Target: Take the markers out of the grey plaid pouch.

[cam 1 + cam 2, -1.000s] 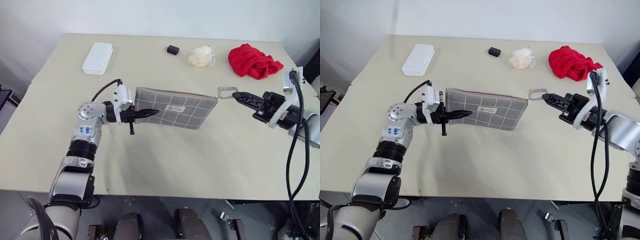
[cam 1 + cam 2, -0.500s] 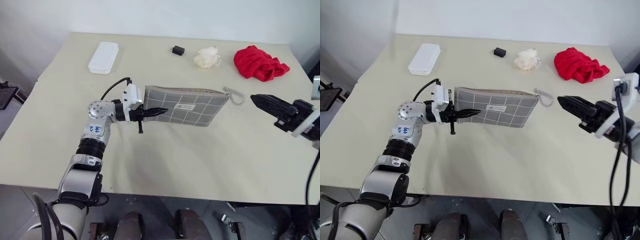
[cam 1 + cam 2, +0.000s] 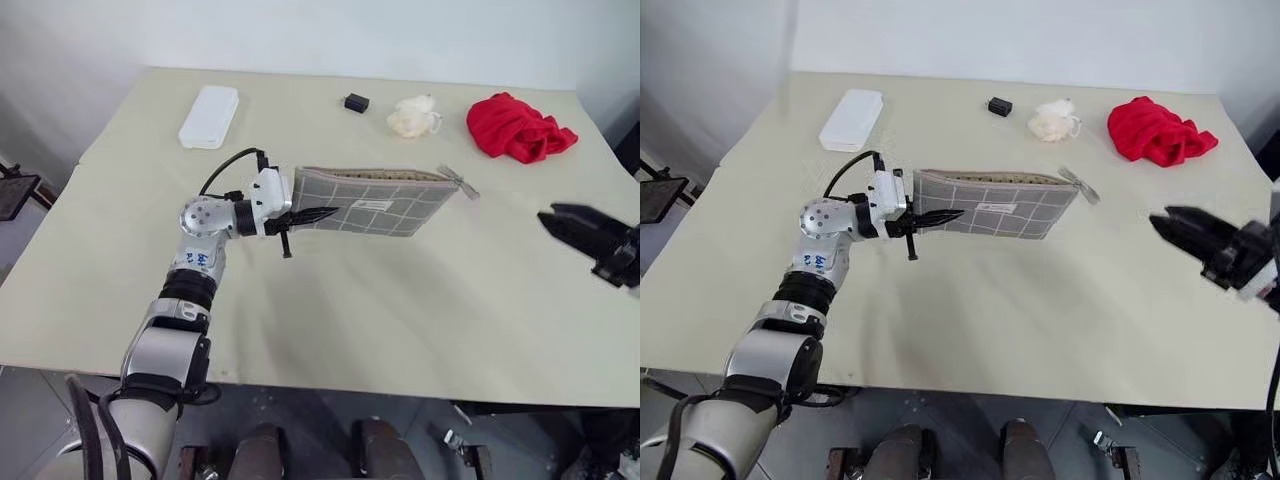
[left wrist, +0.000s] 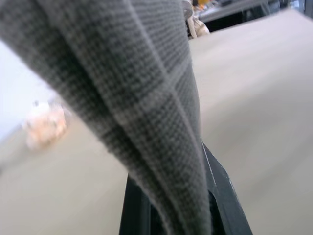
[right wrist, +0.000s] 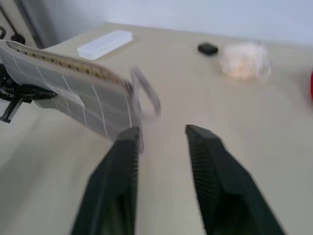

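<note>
The grey plaid pouch (image 3: 375,200) hangs level over the middle of the table, with my left gripper (image 3: 322,213) shut on its left end. Its top edge is unzipped and shows a strip of beige lining. A grey pull loop (image 3: 460,182) sticks out at its right end. The markers are hidden from view. In the left wrist view the plaid fabric (image 4: 146,98) drapes over a black finger (image 4: 222,191). My right gripper (image 3: 1168,222) hovers apart from the pouch on its right side, open and with nothing in it; its two fingers (image 5: 122,166) point at the loop end.
Along the far side of the table lie a white rectangular case (image 3: 209,115), a small black block (image 3: 355,102), a white fluffy ball (image 3: 413,115) and a red cloth (image 3: 515,125). The near half of the table (image 3: 400,310) is bare.
My right gripper has let go of the pull loop and drawn back to the right. My left gripper has rolled and lifted the pouch a little, turning its open edge up.
</note>
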